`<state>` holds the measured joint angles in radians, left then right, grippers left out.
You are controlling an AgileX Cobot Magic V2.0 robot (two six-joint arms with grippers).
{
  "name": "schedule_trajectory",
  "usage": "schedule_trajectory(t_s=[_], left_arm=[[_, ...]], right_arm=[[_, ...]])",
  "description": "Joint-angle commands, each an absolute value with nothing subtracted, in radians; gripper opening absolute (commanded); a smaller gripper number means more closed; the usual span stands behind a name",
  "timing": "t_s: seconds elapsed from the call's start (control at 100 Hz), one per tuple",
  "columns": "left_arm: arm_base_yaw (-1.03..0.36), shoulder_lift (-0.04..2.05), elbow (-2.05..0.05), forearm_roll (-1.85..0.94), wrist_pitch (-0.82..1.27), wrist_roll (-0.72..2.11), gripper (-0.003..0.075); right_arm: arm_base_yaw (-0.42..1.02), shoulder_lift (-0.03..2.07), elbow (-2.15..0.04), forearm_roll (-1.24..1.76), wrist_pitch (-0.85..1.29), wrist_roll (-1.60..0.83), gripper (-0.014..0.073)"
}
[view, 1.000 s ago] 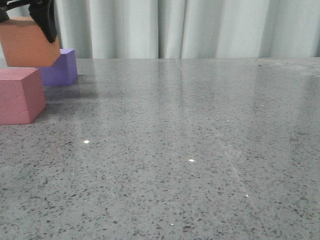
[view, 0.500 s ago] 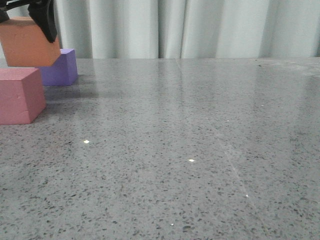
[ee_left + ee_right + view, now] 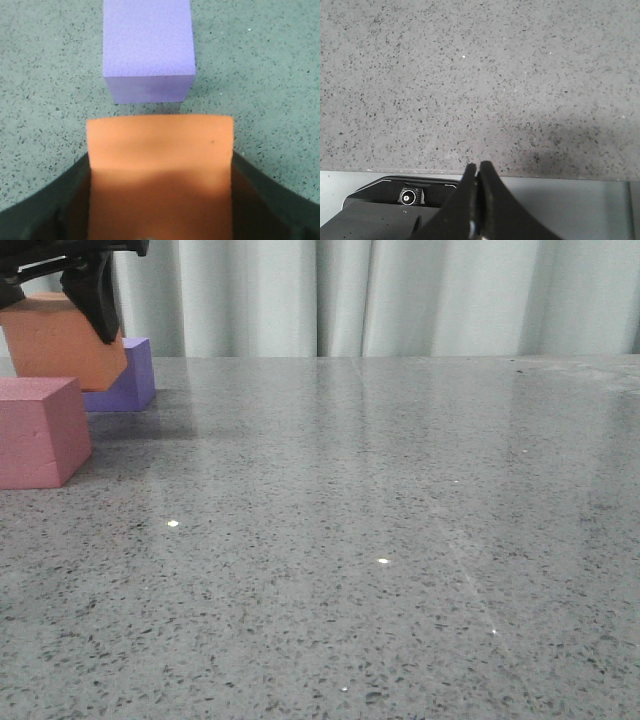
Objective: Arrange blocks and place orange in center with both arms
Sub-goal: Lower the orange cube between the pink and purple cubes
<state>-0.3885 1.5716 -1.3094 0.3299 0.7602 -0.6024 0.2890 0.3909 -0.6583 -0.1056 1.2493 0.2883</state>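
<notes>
Left claw (image 3: 60,285) clamps matte orange foam cube (image 3: 62,338), faces square to purple foam cube (image 3: 148,47) on speckled grey tabletop (image 3: 380,540); right claw (image 3: 478,172) pinched closed, holding nothing.

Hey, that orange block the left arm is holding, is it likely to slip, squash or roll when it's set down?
The orange block looks matte, so it probably grips well between the left end effector's fingers. Its flat faces and square edges suggest it will sit still rather than roll. It appears foam-like, so likely light and slightly squashable.
</notes>
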Motion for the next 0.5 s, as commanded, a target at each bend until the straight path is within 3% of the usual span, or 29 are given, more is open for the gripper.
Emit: schedule_trajectory(t_s=[0.0,0.49], left_arm=[[-0.386,1.536,-1.334,0.340,0.706,-0.602,0.0198],[-0.386,1.553,-1.334,0.346,0.694,-0.602,0.0198]], right_arm=[[0.283,0.398,-0.682,-0.117,1.205,0.280,-0.0067],[0.283,0.398,-0.682,-0.117,1.205,0.280,-0.0067]])
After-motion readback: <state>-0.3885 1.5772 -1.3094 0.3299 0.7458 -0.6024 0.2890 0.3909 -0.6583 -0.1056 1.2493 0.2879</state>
